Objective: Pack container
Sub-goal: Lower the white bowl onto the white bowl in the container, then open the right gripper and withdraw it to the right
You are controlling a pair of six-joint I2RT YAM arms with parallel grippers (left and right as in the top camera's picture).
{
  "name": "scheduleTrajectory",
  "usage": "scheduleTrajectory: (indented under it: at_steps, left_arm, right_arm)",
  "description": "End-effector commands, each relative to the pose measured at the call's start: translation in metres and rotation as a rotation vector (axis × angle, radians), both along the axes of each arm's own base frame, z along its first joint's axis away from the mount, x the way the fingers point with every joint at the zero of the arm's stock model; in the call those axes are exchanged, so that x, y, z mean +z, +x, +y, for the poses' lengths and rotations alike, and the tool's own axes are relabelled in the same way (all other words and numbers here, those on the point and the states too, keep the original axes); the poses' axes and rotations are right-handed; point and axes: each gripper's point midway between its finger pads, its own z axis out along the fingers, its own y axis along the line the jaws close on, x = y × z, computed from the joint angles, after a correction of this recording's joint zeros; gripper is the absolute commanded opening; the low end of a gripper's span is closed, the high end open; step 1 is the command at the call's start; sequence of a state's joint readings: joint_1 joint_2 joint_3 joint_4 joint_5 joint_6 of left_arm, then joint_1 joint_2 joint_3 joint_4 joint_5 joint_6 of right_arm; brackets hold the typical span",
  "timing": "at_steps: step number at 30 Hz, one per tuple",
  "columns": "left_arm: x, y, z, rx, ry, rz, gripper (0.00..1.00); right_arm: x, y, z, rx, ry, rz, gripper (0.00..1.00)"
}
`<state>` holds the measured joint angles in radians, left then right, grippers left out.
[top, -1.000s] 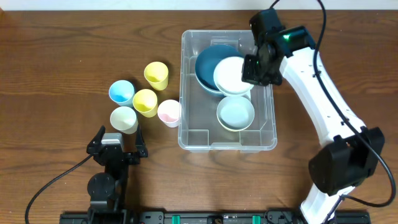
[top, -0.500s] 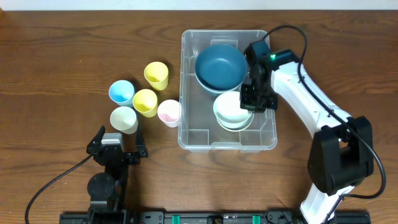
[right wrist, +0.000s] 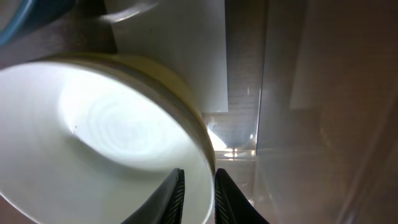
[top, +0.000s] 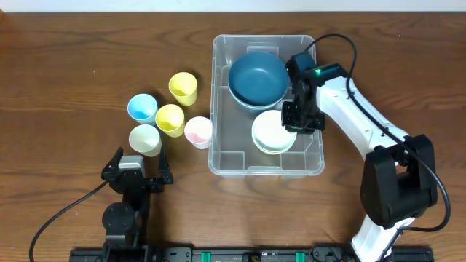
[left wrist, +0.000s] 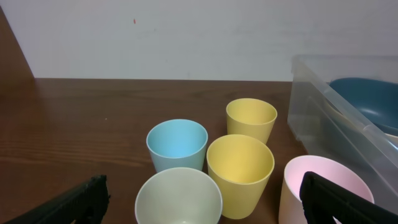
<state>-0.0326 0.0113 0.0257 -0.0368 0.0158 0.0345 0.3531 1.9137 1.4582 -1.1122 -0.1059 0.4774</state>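
While the white bowl [top: 273, 132] sits inside the container [top: 233, 149] at mid-table, next to the blue bowl [top: 256, 78], your R gripper [right wrist: 199, 194] straddles its rim. Jaws are narrowly apart; can't tell if they pinch. Open wider before any lift, then go straight up so the rim doesn't drag or tip. Watch the container wall close on the right. L gripper [left wrist: 199, 205] is spread wide, empty, near the cups [left wrist: 239, 171], prob. the next items.
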Motion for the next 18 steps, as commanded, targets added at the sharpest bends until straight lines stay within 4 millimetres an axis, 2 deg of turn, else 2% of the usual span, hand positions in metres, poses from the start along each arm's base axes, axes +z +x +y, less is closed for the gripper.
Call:
scheduleTrajectory:
  at_steps: [1, 3, 6, 8, 11, 13, 14, 15, 16, 18]
  left_arm:
    - [-0.018, 0.0, 0.001, 0.002, 0.016, 0.054, 0.98]
    - [-0.018, 0.0, 0.001, 0.002, 0.016, 0.054, 0.98]
    - [-0.018, 0.0, 0.001, 0.002, 0.016, 0.054, 0.98]
    - [-0.018, 0.0, 0.001, 0.002, 0.016, 0.054, 0.98]
    - [-0.018, 0.0, 0.001, 0.002, 0.016, 0.054, 0.98]
    - [-0.018, 0.0, 0.001, 0.002, 0.016, 0.054, 0.98]
    - [-0.018, 0.0, 0.001, 0.002, 0.016, 0.054, 0.98]
    - [-0.018, 0.0, 0.001, 0.002, 0.016, 0.054, 0.98]
    - [-0.018, 0.0, 0.001, 0.002, 0.015, 0.053, 0.98]
    - [-0.018, 0.0, 0.001, 0.002, 0.016, 0.054, 0.98]
  right_arm:
    - [0.001, 0.004, -0.001, 0.019, -0.022, -0.022, 0.19]
    - [0.007, 0.009, 0.001, 0.03, -0.015, -0.041, 0.2]
    - [0.027, 0.019, 0.005, 0.055, 0.002, -0.09, 0.22]
    - [0.048, 0.027, 0.008, 0.071, 0.017, -0.137, 0.23]
    - [0.091, 0.039, 0.012, 0.1, 0.045, -0.232, 0.29]
    - [0.122, 0.043, 0.014, 0.121, 0.062, -0.299, 0.43]
    - [0.137, 0.046, 0.01, 0.116, 0.051, -0.336, 0.54]
    - [0.153, 0.048, 0.0, 0.09, 0.012, -0.377, 0.72]
    - [0.164, 0.049, -0.014, 0.04, -0.037, -0.405, 0.99]
    - [0.184, 0.048, -0.046, -0.096, -0.13, -0.449, 0.99]
